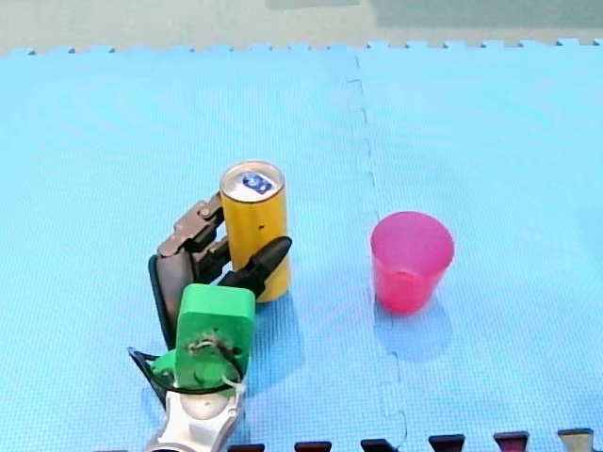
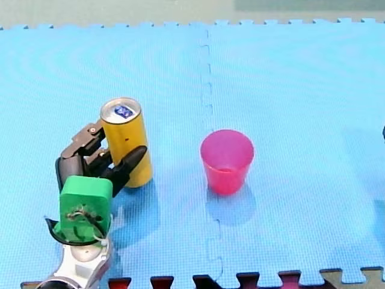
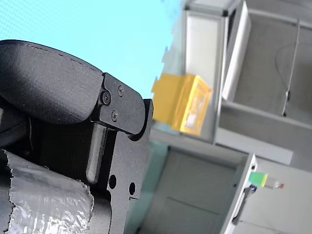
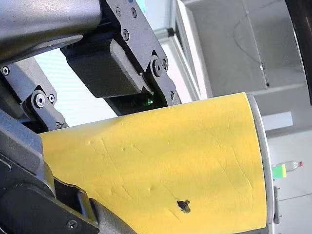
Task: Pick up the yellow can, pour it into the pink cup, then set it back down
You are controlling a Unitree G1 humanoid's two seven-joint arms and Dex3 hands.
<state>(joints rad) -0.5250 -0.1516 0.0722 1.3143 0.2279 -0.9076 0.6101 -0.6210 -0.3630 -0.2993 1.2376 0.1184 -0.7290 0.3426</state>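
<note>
Blue interlocking foam-mat surface (image 1: 471, 122): can gripped at the left, cup waiting at the right.

From the near left edge the robot's left hand (image 1: 203, 268) reaches in and wraps its dark fingers (image 1: 264, 266) around the lower half of the tall yellow metal can (image 1: 254, 226), thumb across the front and the other fingers behind. The second wrist view shows those fingers pressed against the yellow wall. The can stands upright, silver top up, its base seemingly on the surface; the low side grip probably leaves room to tip it. Across the mat seam, well apart, the pink plastic cup (image 1: 411, 259) stands upright, its open mouth ready for the pour.
</note>
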